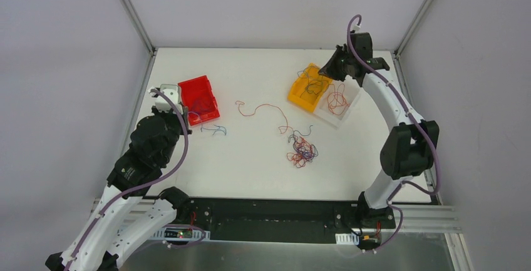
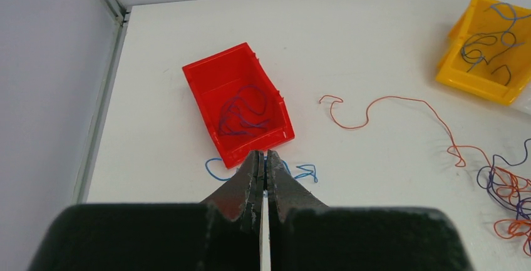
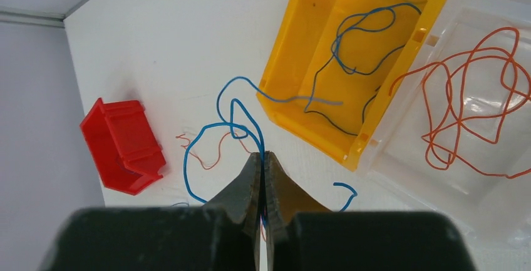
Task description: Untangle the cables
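A tangle of red, orange, blue and dark cables (image 1: 302,151) lies mid-table, also in the left wrist view (image 2: 507,189). A loose red wire (image 1: 266,109) trails from it toward the far left. My right gripper (image 3: 263,155) is shut on a blue wire (image 3: 206,127) and holds it up beside the yellow bin (image 3: 275,77), where the wire's far end rests. In the top view it (image 1: 330,69) is right of centre. My left gripper (image 2: 264,155) is shut at the near end of the red bin (image 2: 200,89), holding a blue wire (image 2: 305,172).
The red bin (image 1: 191,86) holds blue and dark wires. The yellow bin (image 1: 300,96) holds blue wires. A clear tray (image 1: 341,117) beside it holds orange wires (image 3: 463,77). Walls enclose the table on the left, back and right.
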